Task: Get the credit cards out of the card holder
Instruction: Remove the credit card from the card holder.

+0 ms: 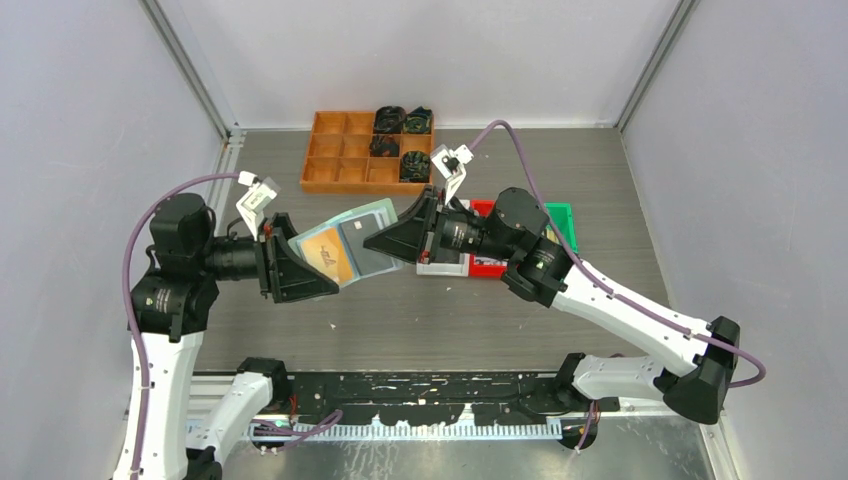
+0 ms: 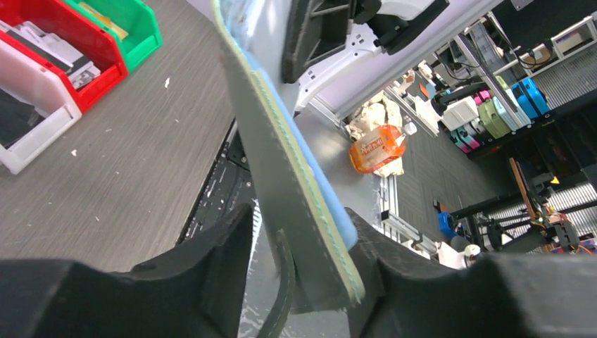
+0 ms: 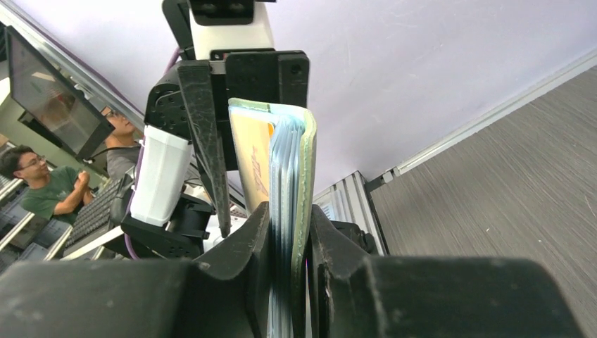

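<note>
Clamping card holder [image 1: 356, 236] by its right edge with right gripper [image 3: 288, 225], mid-air at centre of the top view, spread open above the table [image 1: 420, 310]. Straddling its lower-left edge with left gripper [image 2: 303, 246], jaws apart, gap on one side, no clamp. Showing orange card [image 1: 327, 256] on inner face, left of centre.

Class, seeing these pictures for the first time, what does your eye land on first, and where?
The open card holder is held in mid-air at the centre, pinched by the fingers of the right gripper, its other end between the fingers of the left gripper. An orange card shows in it. At the back sits an orange tray.
</note>
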You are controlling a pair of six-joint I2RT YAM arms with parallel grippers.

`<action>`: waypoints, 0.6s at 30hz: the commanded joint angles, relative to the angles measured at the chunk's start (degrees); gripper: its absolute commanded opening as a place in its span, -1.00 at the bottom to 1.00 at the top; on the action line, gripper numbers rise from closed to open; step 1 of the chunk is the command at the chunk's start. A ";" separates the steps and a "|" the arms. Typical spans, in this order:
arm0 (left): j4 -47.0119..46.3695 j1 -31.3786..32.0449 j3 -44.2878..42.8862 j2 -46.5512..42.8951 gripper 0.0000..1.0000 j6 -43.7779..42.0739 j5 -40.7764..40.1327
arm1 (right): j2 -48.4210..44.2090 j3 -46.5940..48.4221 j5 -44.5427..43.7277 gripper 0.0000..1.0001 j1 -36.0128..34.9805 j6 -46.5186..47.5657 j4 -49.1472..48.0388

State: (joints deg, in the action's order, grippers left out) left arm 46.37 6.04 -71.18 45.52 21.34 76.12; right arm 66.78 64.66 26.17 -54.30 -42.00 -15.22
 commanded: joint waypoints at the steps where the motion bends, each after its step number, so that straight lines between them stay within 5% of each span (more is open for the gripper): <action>1: -4.98 0.20 -1.42 -0.32 -0.10 2.98 3.47 | -3.13 -0.41 -2.57 -0.98 -0.19 -1.28 -6.20; 14: 1.46 0.11 -3.43 0.99 -0.69 -3.53 -3.17 | -5.66 -4.83 -4.10 -0.98 -0.19 -4.25 -8.89; 18: 3.86 0.16 -4.17 1.06 -0.90 -6.57 -4.69 | -5.96 -6.57 -5.57 -0.78 -0.16 -5.84 -9.91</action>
State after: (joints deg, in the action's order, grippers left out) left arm 47.90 6.42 -72.10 47.07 18.98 73.41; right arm 64.31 58.94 22.74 -55.05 -45.89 -19.88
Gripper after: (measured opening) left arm 0.111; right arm 0.254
